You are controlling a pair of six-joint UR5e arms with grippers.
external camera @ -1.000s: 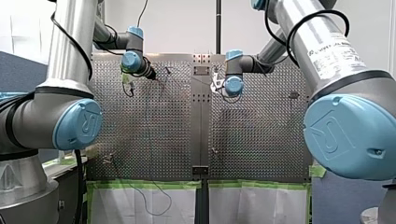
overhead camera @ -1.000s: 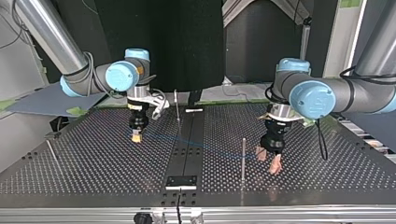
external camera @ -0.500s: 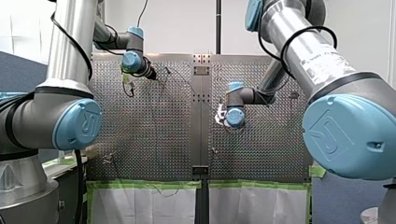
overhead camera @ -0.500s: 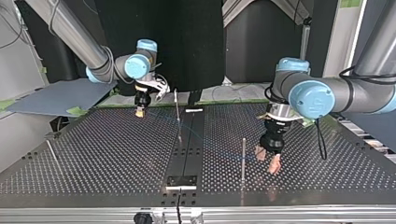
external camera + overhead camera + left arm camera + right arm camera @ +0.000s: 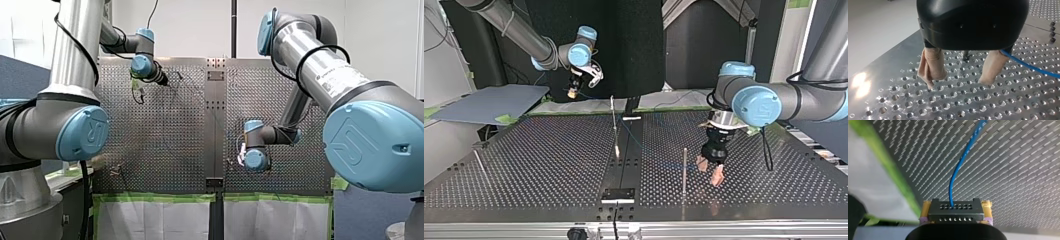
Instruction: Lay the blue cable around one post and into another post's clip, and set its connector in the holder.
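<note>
Connector (image 5: 956,207) sits clamped between the fingers of right gripper (image 5: 956,213), raised past the far edge of the worktop (image 5: 549,165) in the top view, blue cable (image 5: 958,170) trailing down. The left gripper (image 5: 956,83), fingers open, hangs beside the cable. Routing and seating look undone.

The same perforated table (image 5: 165,130) is seen from above at one end, looked down on steeply from the opposite end, and closely from both wrists.
</note>
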